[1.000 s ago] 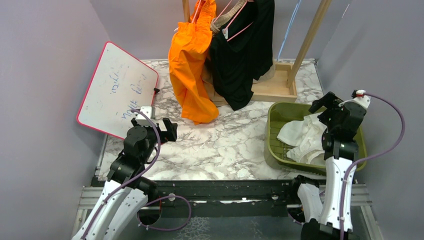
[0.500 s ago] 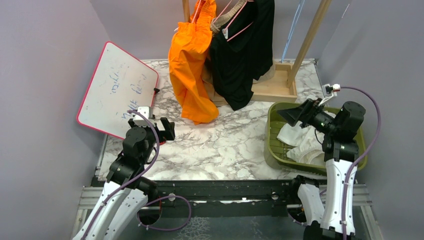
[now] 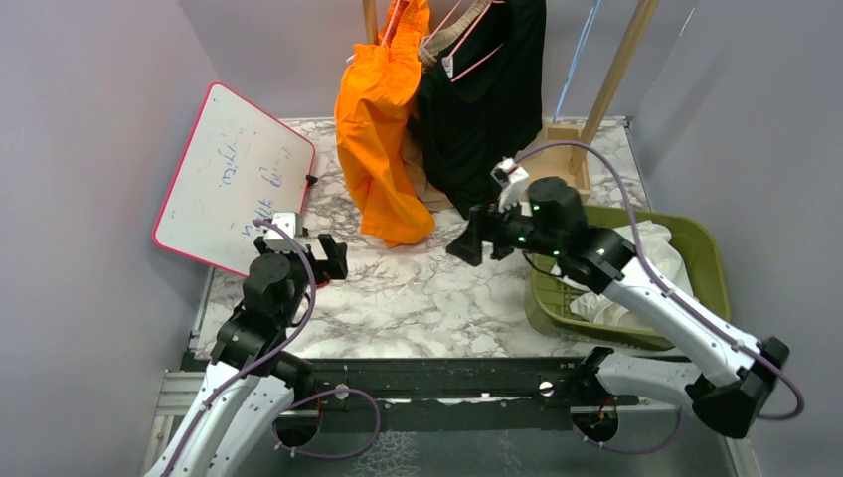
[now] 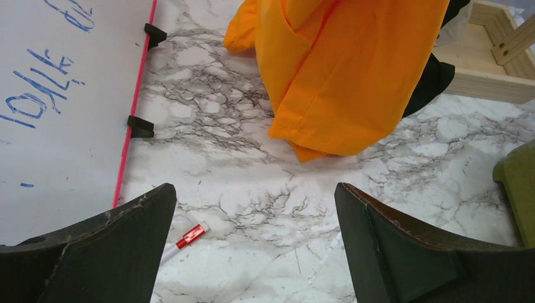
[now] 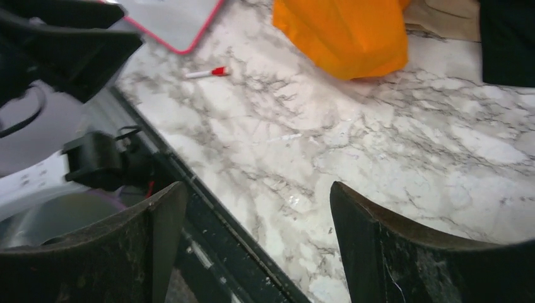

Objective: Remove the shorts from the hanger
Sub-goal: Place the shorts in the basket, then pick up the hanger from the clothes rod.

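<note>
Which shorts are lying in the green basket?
The white shorts, crumpled in the green basket. The orange shorts and black shorts hang from hangers at the back instead.

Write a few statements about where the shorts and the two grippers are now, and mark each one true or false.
1. The orange shorts hang up, outside the basket. True.
2. The white shorts lie in the green basket. True.
3. The right gripper holds the black shorts. False: its jaws are open and empty, over the marble table.
4. The left gripper is shut on the marker. False: it is open, and the marker lies on the table.
</note>
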